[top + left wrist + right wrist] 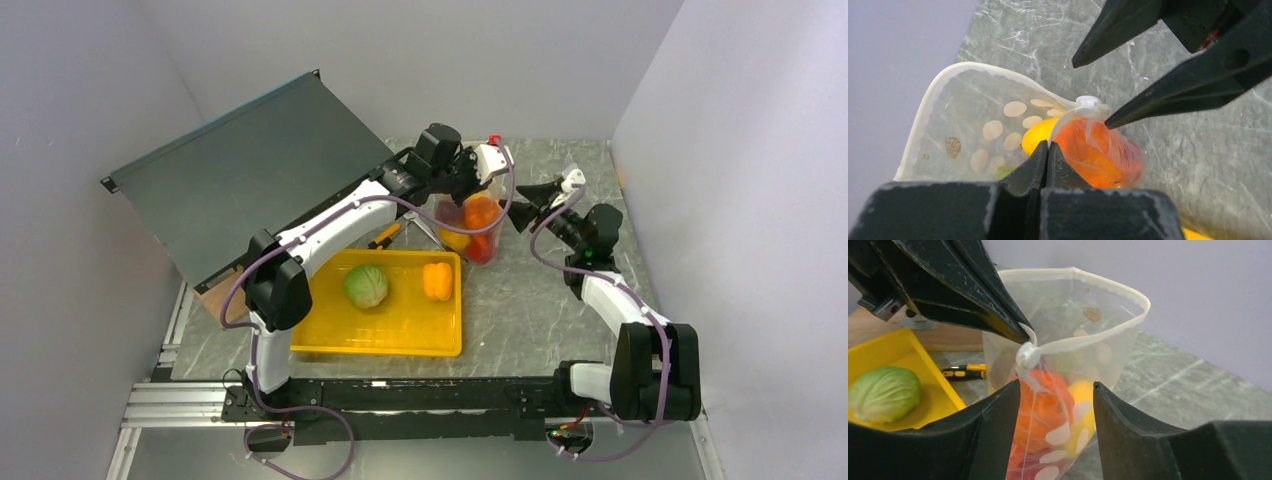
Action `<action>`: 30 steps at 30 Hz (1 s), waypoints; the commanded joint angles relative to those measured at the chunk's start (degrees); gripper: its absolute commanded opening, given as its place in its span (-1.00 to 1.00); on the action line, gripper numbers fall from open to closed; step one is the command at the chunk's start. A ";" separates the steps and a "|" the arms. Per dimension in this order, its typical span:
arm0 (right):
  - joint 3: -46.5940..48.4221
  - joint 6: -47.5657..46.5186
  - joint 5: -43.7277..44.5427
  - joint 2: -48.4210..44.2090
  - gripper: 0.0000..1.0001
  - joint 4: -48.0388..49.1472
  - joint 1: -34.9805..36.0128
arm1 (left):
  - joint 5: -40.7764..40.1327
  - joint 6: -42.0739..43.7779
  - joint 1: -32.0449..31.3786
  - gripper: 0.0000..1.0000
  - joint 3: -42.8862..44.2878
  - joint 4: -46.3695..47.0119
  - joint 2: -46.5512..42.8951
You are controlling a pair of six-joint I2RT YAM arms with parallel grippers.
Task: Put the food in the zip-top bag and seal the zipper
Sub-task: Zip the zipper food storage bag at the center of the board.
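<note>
Between the spread fingers of the right pincer [1055, 386] sits the white slider [1027, 356]. It is just above the fingertips, and neither finger touches it. The left pincer [1020, 332] comes down from the other side, clenched on the zipper [1088, 342] right beside the slider, holding that corner of the bag [1068, 305] up.

From the slider the zipper runs away from the right pincer toward the back wall. Its two strips bow apart into a wide loop, so the mouth is open along almost its whole length. My guess is that the next move is a pinch on the slider and a pull along that axis, away from the left pincer. The right arm is the free one, and it is already lined up for this.

Food [1040, 405] fills the lower bag, which stands on the table [1158, 380]: orange, yellow and red pieces.

Nothing blocks the zipper's run except the slack in the loop.

Further left lies a screwdriver [965, 371]. Beyond it is the yellow tray [400, 335], which holds a cabbage [366, 286] and a pepper [437, 281] not yet bagged. A dark panel [250, 170] leans at the far left.
</note>
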 commanded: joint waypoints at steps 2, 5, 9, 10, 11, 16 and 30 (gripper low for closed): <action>-9.19 5.95 9.84 -2.63 0.27 16.48 0.08 | 1.24 -6.52 0.47 -1.00 -4.87 13.33 -3.58; -11.53 9.62 11.83 -2.94 0.35 21.65 1.16 | 3.84 -8.57 0.39 -1.00 -4.99 15.08 -3.31; -13.33 11.67 17.11 -4.22 0.43 21.94 5.97 | 5.59 -9.43 0.24 -1.00 -3.37 13.68 -2.44; -13.78 11.06 18.97 -4.38 0.45 22.20 7.68 | 5.55 -9.15 0.07 -1.00 -3.35 13.35 -2.45; -14.02 9.97 23.38 -4.68 0.46 20.82 9.64 | 5.43 -8.71 -0.06 -1.00 -3.46 13.12 -2.52; -12.93 7.53 36.62 -2.09 0.49 21.73 15.93 | 5.95 -8.24 -0.46 -1.00 -5.23 13.07 -3.74; -13.83 3.70 40.78 4.91 0.32 31.17 16.90 | 6.27 -6.37 -0.55 -1.00 -7.18 11.80 -5.31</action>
